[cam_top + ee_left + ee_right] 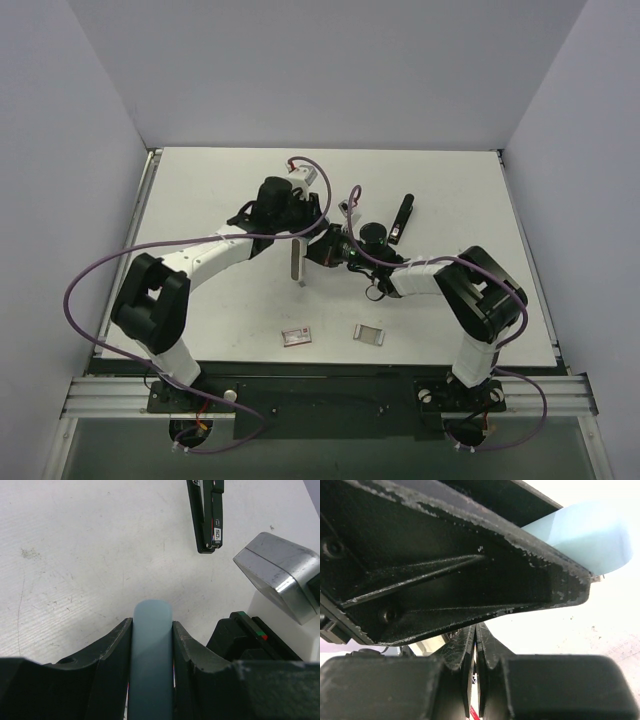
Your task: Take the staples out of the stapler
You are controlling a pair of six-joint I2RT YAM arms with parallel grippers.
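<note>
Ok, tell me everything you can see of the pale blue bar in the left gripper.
The pale blue bar is smooth, matte and plastic-looking, with a rounded free end. The left gripper clamps it on both sides, its end jutting beyond the fingertips over the table. From overhead it points towards the arm bases.

Table [190, 190] open far left; stapler [403, 218] blocks centre-right, box [297, 337] near edge

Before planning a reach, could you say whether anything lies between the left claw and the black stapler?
Yes: seen from overhead, the right arm's gripper and wrist lie between the left claw, gripping a blue bar, and the black stapler.
</note>
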